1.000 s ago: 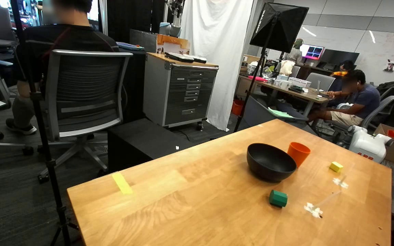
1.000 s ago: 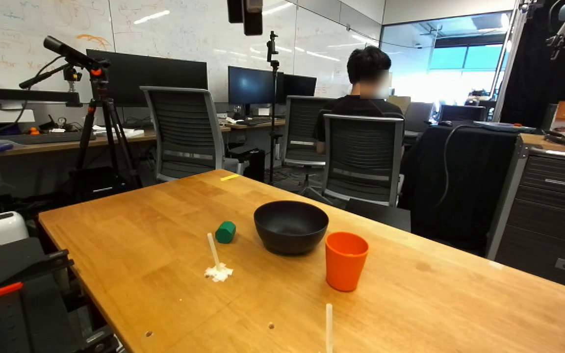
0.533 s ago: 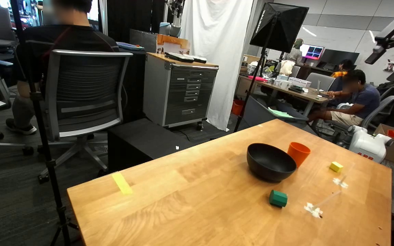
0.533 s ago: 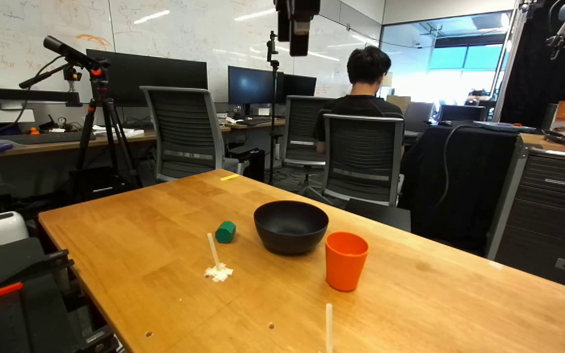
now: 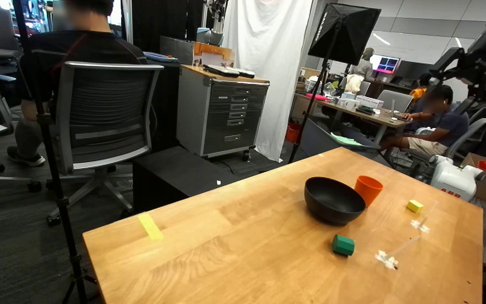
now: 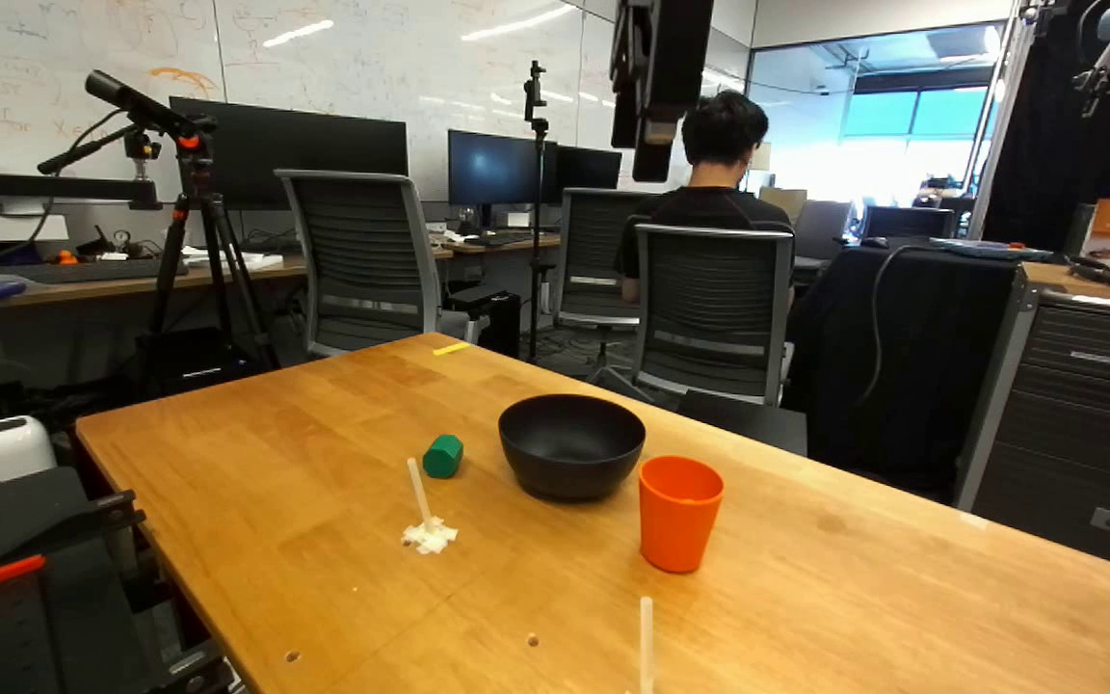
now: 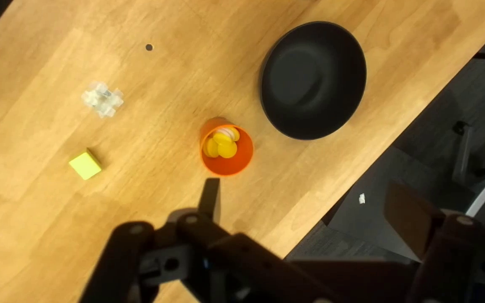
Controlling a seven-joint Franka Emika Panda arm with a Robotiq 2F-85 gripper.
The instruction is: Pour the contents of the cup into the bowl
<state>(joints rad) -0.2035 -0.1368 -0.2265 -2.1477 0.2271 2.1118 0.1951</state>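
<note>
The orange-red cup (image 5: 368,191) stands upright on the table beside the wide black bowl (image 5: 331,207); both also show in an exterior view, the cup (image 6: 678,525) and the bowl (image 6: 570,472). In the wrist view the cup (image 7: 242,160) holds several round yellow pieces (image 7: 226,148), the contents. The bowl (image 7: 310,80) is empty and apart from the cup. My gripper (image 7: 310,206) is open and empty, its fingers wide apart, with the cup ahead of the left finger (image 7: 210,198). The gripper is high above the table in both exterior views (image 5: 452,97) (image 6: 656,152).
A green block (image 5: 343,245) lies near the bowl. A yellow block (image 7: 85,165) lies on the cup's far side from the bowl. Thin upright sticks (image 6: 420,492) are fixed with white tape (image 6: 430,536). The table edge (image 7: 387,147) runs close past the bowl.
My gripper has come down from the top of the exterior views, moving inward over the table side and rightward in one picture. The cup, bowl and blocks have not moved.
</note>
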